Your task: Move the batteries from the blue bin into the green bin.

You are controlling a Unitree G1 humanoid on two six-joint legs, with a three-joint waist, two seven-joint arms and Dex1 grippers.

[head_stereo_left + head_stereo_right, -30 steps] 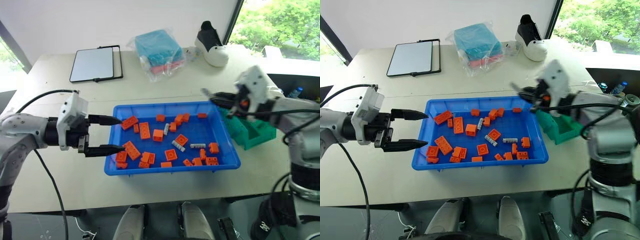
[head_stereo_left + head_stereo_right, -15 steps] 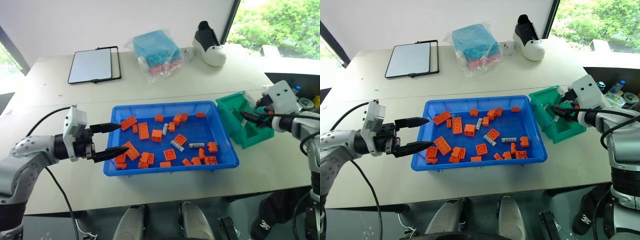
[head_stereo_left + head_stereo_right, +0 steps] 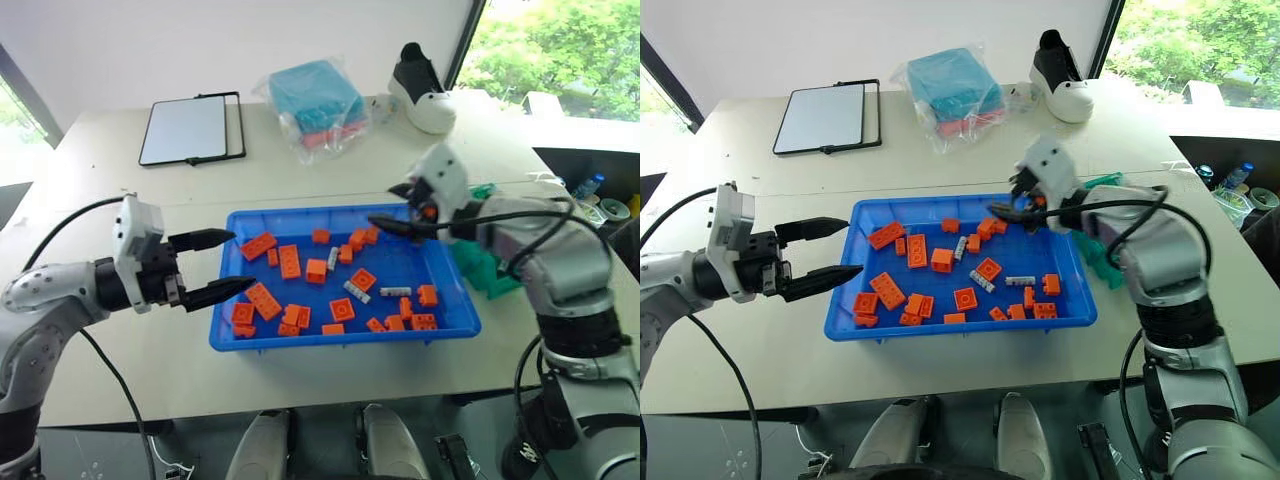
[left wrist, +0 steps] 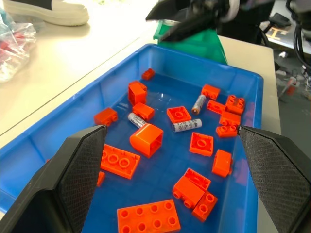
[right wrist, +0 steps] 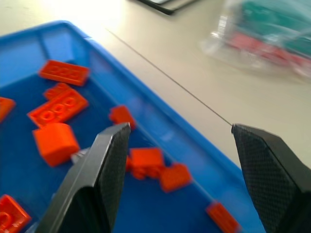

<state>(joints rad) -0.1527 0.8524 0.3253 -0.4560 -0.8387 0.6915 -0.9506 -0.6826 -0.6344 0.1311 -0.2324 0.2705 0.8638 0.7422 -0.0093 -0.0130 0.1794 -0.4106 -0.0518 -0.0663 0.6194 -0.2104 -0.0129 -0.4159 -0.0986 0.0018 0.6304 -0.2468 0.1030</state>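
Right claw now hangs over the far right corner of the blue bin, jaws spread and empty; half a second ago it was over the green bin, and a second ago it was pinched nearly shut between the two bins. Reading: it has likely just dropped off a battery and swung back for another, so one transfer looks done and the next pick is starting. The green bin sits on the surface just beside the blue bin's right wall, largely hidden behind the right arm; its contents cannot be seen here. Three batteries remain in the blue bin among the orange bricks: one lying near the right side, one beside it toward the middle, one further back near the centre. In the left wrist view these same three show as grey cylinders lying flat, each close to a brick. Left claw waits at the blue bin's left wall, jaws spread, holding nothing, and has shifted only slightly. Task is partway: at least three batteries left to move. Next pick probably needs care, since bricks crowd each battery and a wide claw could catch one along with it.
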